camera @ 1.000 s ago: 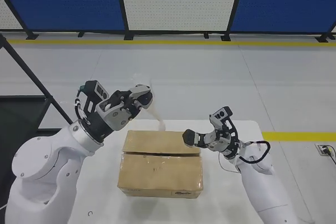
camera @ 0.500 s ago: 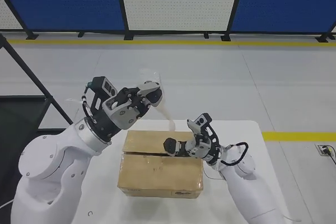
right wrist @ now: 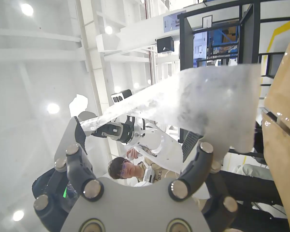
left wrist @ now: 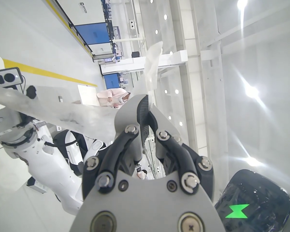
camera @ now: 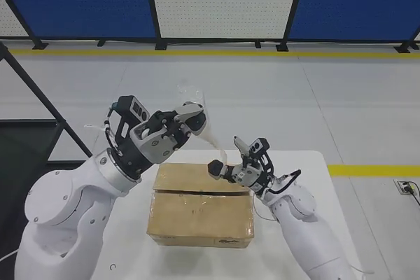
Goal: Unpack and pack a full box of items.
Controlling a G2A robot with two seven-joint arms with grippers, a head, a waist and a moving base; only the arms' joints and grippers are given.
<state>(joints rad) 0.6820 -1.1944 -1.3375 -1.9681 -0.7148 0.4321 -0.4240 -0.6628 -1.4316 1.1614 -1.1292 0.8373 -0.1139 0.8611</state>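
Box (camera: 199, 206) sits on table (camera: 262, 253), flaps down. L gripper (camera: 194, 117), raised beyond box's far-left corner, is clamped on a clear strip (camera: 211, 142) sloping down to box's far edge. R gripper (camera: 215, 168) is there, fingers (right wrist: 77, 131) spread, strip across the gap btwn them.

Overhead camera looks down; wrist cameras face upward, sharing the film (left wrist: 62, 114).

White rounded arms (camera: 63, 203); black cables (camera: 108, 137); silver screws (left wrist: 186, 182).
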